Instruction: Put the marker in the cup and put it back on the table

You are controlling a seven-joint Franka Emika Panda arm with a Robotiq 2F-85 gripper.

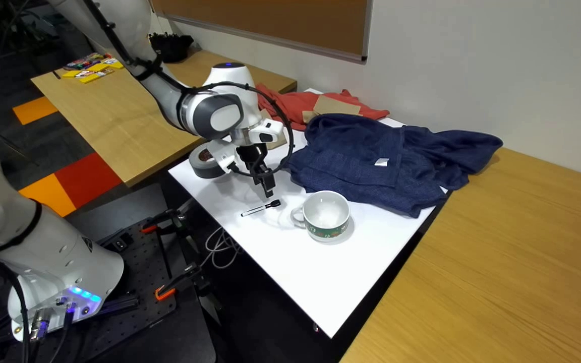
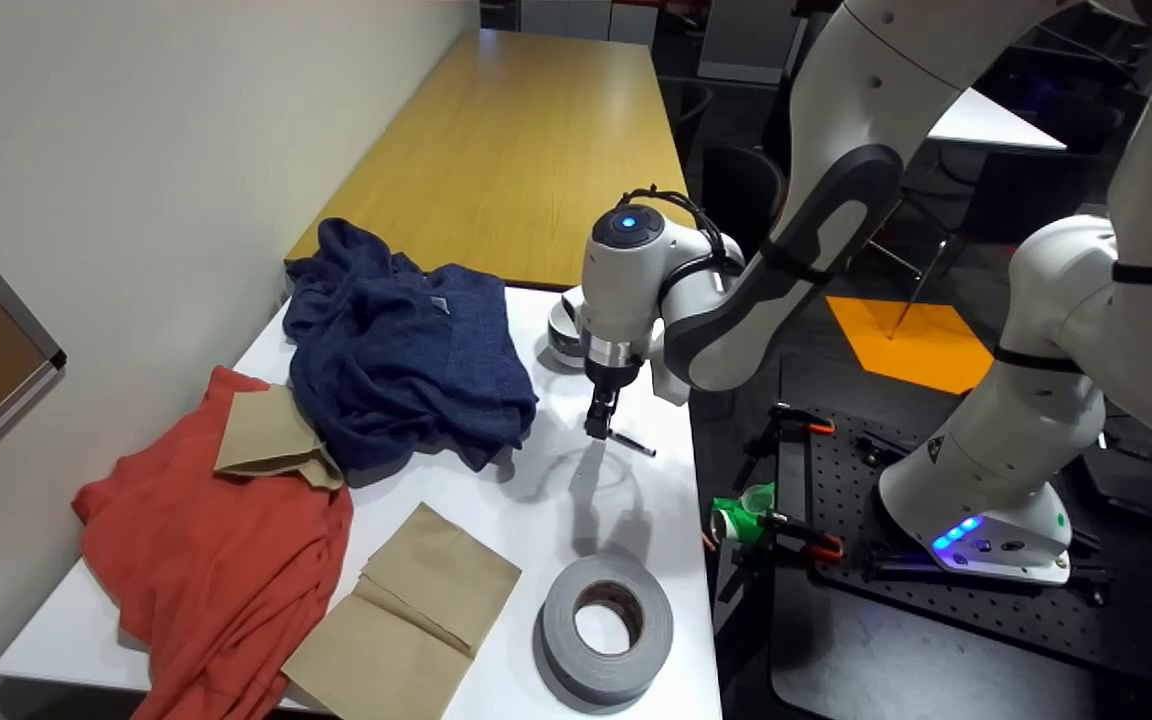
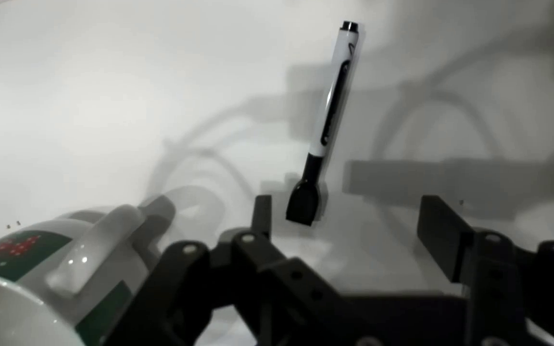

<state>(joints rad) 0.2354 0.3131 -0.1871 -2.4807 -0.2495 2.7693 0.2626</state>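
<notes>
A wooden table [image 1: 512, 262] stands just beside one end of the white table [image 1: 315, 282]. Navy cloth [image 1: 351, 156] lies along the wall-side edge toward that end, red cloth [image 2: 231, 550] farther along it. The gripper [image 3: 347, 218] hangs above the white table, its fingers [image 3: 443, 235] spread wide and holding nothing. Grey tape [image 2: 601, 672] sits by a robot-side corner. The cup [image 1: 327, 217] stands upright nearer the wooden table's end, and the marker [image 3: 330, 120] lies flat near the robot-side edge, apart from the cup, wide black end pointing inward.
</notes>
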